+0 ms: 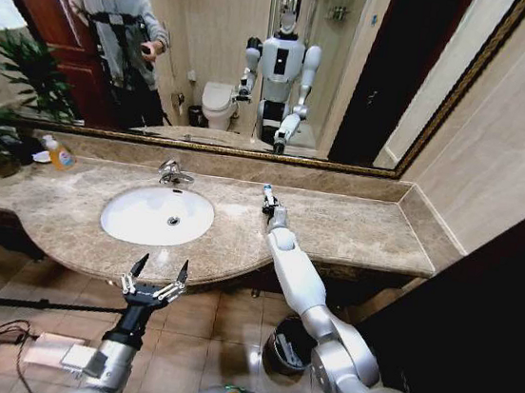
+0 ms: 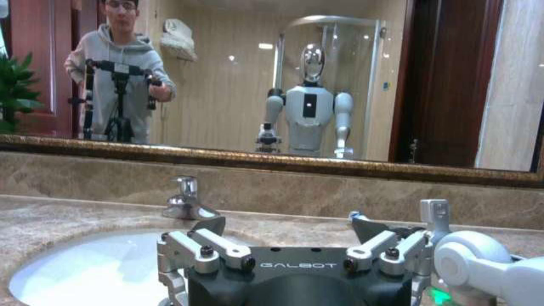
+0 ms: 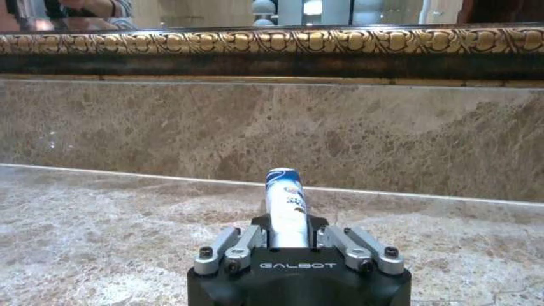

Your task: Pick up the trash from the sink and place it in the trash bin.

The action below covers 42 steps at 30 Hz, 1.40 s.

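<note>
Marble counter (image 1: 354, 232) lies under your right gripper (image 1: 268, 198), whose jaws pinch a white-and-blue tube (image 3: 284, 204) pointing forward between them, above the stone beside the sink (image 1: 157, 214). Your left gripper (image 1: 154, 279) hangs jaws spread at the counter's front edge. You're at the carry step: next, swing that tube back and down to the bin (image 1: 288, 345) on the floor, then release

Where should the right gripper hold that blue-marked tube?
Mid-body, across its narrow width, coming from the tail end. The tube is slim and straight; the right gripper clamps it that way now, rounded end sticking out ahead.
</note>
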Tool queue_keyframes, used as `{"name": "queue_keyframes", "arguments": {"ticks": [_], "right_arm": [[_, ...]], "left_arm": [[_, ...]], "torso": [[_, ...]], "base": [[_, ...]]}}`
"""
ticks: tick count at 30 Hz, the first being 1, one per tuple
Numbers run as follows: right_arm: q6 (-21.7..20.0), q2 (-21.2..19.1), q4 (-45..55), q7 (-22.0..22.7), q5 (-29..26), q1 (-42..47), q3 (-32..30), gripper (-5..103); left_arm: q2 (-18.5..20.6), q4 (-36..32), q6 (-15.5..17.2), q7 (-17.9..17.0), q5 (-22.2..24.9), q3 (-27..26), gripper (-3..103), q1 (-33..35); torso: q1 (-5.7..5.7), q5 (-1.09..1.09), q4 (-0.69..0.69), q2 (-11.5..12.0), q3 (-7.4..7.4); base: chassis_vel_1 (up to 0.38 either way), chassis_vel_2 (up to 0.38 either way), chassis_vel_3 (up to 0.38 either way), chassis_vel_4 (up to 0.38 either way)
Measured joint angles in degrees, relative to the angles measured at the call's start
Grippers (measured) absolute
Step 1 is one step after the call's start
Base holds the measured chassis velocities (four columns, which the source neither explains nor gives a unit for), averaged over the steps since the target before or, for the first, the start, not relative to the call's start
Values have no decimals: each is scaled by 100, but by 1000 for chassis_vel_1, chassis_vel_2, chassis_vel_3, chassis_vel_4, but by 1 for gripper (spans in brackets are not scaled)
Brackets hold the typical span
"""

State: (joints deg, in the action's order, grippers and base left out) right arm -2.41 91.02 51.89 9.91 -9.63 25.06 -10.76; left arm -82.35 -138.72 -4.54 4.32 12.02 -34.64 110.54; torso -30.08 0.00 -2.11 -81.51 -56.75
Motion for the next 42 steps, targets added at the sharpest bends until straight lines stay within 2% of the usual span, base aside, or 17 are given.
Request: {"name": "queue_keyframes", "arguments": {"ticks": [10,13,14,16,17,19,21,23,25,30,33,35,38,39,42], "right_arm": [[-268,-271,927,120,-436,280,154,25],[-284,-578,1891,345,-761,637,187,25],[-284,-578,1891,345,-761,637,187,25],[-387,-962,2556,408,-854,934,183,25],[-387,-962,2556,408,-854,934,183,25],[-489,-1282,3035,436,-927,1176,173,25],[-617,-1724,3812,465,-1022,1736,-20,25],[-641,-1815,4001,469,-1042,1922,-101,25],[-684,-2079,4631,468,-1083,2658,-453,25],[-678,-2316,5358,438,-1103,3429,-928,25],[-409,-2564,5916,385,-1138,4202,-1376,25],[-338,-2606,6074,391,-1139,4498,-1501,25],[-246,-2531,6533,477,-986,5405,-1857,25],[-246,-2531,6533,477,-986,5405,-1857,25],[-120,-2263,6834,489,-714,6044,-2018,25]], "left_arm": [[0,0,0,0,0,0,100,0],[0,0,0,0,0,0,100,0],[0,0,0,0,0,0,100,0],[-1,0,0,0,0,0,100,0],[-1,0,0,0,0,0,100,0],[2,0,0,2,0,1,100,0],[0,0,0,-2,0,0,100,0],[0,0,0,1,0,0,100,0],[0,0,0,0,0,0,100,0],[0,0,0,1,0,0,100,0],[-1,0,0,0,0,0,100,0],[0,0,0,0,0,0,100,0],[0,0,0,1,0,0,100,0],[0,0,0,1,0,0,100,0],[0,0,0,0,0,0,100,0]], "torso": [[0,0,0,0,0],[0,1,-1,0,0],[0,1,-1,0,0],[0,0,-1,0,0],[0,0,-1,0,0],[0,1,3,0,1],[0,2,0,0,0],[0,1,0,0,0],[0,3,1,0,0],[1,2,1,-1,1],[0,2,-1,0,1],[0,3,0,0,1],[1,2,2,-1,1],[1,2,2,-1,1],[1,1,1,-1,1]], "base": [[0,0,0,0],[0,0,0,0],[0,0,0,0],[0,0,0,0],[0,0,0,0],[0,0,0,0],[0,0,0,0],[0,0,0,0],[0,0,0,0],[0,0,0,0],[0,0,0,0],[0,0,0,0],[0,0,0,0],[0,0,0,0],[0,0,0,0]]}}
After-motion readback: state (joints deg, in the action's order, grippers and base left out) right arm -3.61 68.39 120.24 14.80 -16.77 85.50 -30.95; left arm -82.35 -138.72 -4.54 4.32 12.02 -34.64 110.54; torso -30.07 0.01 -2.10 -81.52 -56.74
